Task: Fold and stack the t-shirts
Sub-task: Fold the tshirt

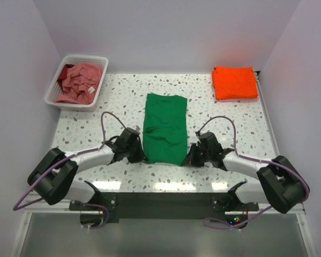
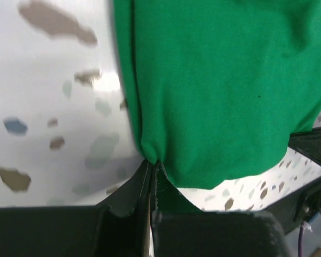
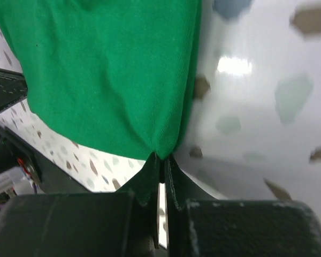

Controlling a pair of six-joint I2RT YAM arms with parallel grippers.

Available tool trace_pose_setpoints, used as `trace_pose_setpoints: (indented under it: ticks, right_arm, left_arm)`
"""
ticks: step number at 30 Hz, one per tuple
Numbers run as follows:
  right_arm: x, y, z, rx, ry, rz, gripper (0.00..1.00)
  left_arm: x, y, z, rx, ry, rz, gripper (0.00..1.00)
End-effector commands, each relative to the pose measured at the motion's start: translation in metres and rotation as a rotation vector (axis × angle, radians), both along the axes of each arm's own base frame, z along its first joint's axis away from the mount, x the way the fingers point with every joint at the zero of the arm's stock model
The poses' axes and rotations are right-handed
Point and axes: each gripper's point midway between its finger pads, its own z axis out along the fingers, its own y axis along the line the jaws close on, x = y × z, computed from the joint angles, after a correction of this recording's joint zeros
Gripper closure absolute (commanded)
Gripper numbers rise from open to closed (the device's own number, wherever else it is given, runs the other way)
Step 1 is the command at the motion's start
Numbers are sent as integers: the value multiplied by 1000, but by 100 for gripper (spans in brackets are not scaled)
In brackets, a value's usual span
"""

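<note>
A green t-shirt (image 1: 165,128) lies folded into a long strip in the middle of the table. My left gripper (image 1: 141,155) is shut on its near left corner (image 2: 152,152). My right gripper (image 1: 188,158) is shut on its near right corner (image 3: 165,149). Both wrist views show the green cloth pinched between the black jaw tips. An orange t-shirt (image 1: 235,82) lies folded at the far right corner. A pink t-shirt (image 1: 78,83) with a white tag is crumpled in the basket.
The white slatted basket (image 1: 52,90) stands at the far left corner of the speckled table (image 1: 230,126). White walls close in the left, far and right sides. The arms' bases and cables sit along the near edge.
</note>
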Motion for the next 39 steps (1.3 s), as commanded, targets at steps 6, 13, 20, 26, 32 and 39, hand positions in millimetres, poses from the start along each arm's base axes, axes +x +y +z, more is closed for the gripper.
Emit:
trace_pose_setpoints:
  ticks: [6,13,20,26,32,39]
  right_arm:
    - [-74,-31,-4,-44,133,-7,100]
    - [-65,-30,24,5,41,-39,100]
    - [-33,-26,61,-5,-125,-45,100]
    - [10,-17,107,-45,-287,-45,100]
    - [50,-22,149,-104,-408,-86,100]
    - [86,-17,187,-106,-510,-84,100]
  left_arm:
    - [-89,30,-23,77,208,-8,100]
    - [-72,11,14,3,53,-52,100]
    - [-40,4,55,7,-91,-33,100]
    - [-5,3,90,40,-217,38,100]
    - [47,3,147,33,-379,128,100]
    - [98,14,188,12,-468,175,100]
